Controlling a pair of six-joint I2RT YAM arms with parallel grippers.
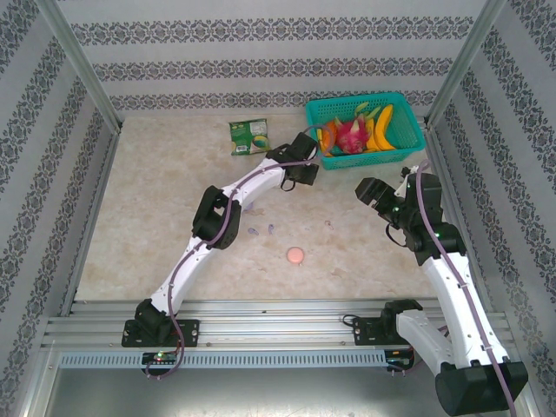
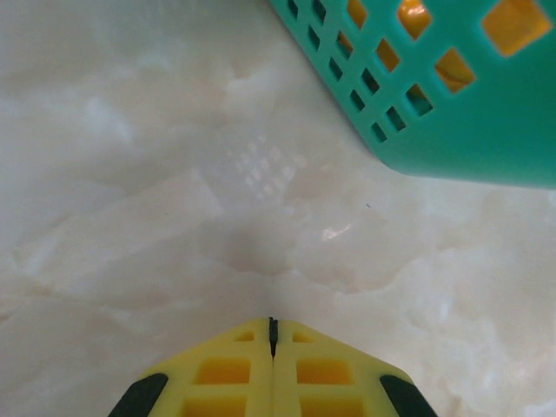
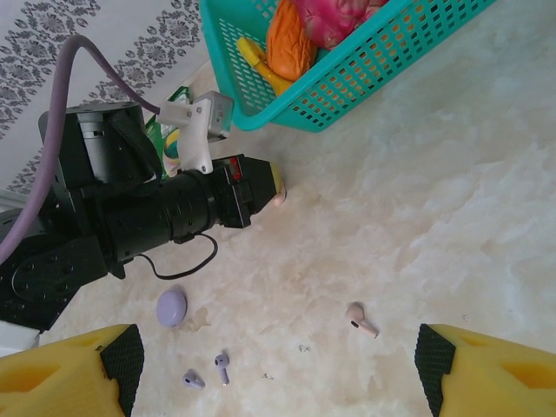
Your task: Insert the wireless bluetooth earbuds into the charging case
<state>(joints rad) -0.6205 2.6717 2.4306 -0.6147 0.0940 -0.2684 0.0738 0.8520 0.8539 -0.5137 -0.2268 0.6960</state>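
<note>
Right gripper [image 3: 278,358] gapes empty, left gripper [image 2: 272,337] clenched on a pink earbud. Centre over the pink earbud [image 3: 360,320], lower middle; pinch gently.

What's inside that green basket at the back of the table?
The basket holds yellow bananas, a pink dragon fruit and something orange beside it. Whatever lies beneath the fruit is covered, so I cannot tell what is there.
</note>
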